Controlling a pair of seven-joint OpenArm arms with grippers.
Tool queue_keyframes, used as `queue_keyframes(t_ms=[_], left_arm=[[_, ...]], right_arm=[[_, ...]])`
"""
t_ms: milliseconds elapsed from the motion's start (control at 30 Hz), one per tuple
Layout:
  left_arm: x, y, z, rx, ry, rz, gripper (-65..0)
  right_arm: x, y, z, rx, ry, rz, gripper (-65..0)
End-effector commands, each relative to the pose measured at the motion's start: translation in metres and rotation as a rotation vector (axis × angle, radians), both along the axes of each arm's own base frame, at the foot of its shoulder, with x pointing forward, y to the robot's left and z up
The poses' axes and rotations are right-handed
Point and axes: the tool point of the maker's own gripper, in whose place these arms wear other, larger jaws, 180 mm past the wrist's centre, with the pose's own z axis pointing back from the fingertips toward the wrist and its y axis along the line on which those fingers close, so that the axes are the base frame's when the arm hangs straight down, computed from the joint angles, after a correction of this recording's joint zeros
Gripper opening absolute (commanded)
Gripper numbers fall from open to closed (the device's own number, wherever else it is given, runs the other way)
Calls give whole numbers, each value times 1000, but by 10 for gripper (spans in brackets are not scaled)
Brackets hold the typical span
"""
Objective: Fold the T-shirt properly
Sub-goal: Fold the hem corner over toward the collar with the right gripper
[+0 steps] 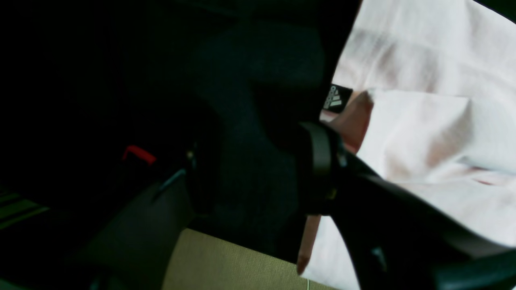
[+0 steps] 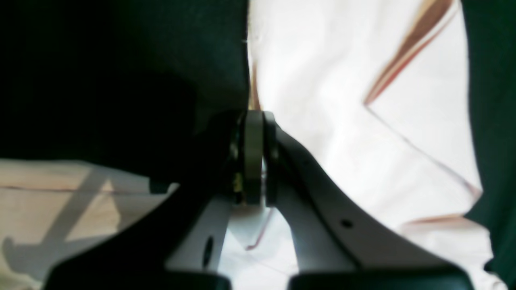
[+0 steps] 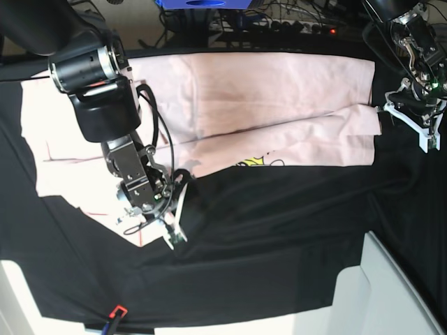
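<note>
The pale pink T-shirt point(image 3: 265, 91) lies spread across the far half of the black cloth point(image 3: 279, 237). Its lower part is folded up, showing a bit of yellow and black print point(image 3: 260, 162). My right gripper point(image 3: 174, 232) sits at the shirt's near left edge. In the right wrist view its pads are pressed together point(image 2: 254, 161) on the shirt's edge point(image 2: 342, 100). My left gripper point(image 3: 405, 124) is at the shirt's right edge. In the left wrist view it is open point(image 1: 258, 169) over black cloth, with the shirt point(image 1: 423, 121) and a small black logo tag point(image 1: 338, 98) just beside it.
The black cloth covers most of the table. White table corners show at the near right point(image 3: 398, 293) and near left point(image 3: 14, 300). A small red and black item point(image 3: 115, 312) lies at the cloth's near edge. Cables and a blue box point(image 3: 202, 3) sit behind.
</note>
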Motion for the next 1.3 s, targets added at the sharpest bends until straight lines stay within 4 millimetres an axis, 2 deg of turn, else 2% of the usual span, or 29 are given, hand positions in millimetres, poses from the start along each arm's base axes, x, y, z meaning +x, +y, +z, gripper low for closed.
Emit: queue_keyframes(t_ms=[0,167,233,367,467,700,900,1100,1267], left_arm=[[8,9,14,34,-37,-2,-353],[8,10,14,36,-37,-1,-353],[9,9,14,35,-38,-4,-353],[10,8,14,35,-39,-7,-353],[10,8,15,35,-40,-7,-353],[12,8,15,33,-45,-7,-353],[13,7,15,32,-47,-6,-353],[14,7,16,33,-49,-7,-353],[14,7,16,32,-49,-8,-353]], right_arm=[[24,6,28,18,-95,8,-650],[32,6,71,11,-163,-21,-650],[32,3,81,1,-163,-37,-650],[21,-4,89,-11,-153,-66,-650],[8,-21,92,-42,-145,-93,-650],[-30,-65,101,-8,-139,-265,-650],[-80,-90,91,-18,-74,-356,-650],[-139,-74,71,17,11,-370,-650],[-170,-63,63,93,62,-376,-650]])
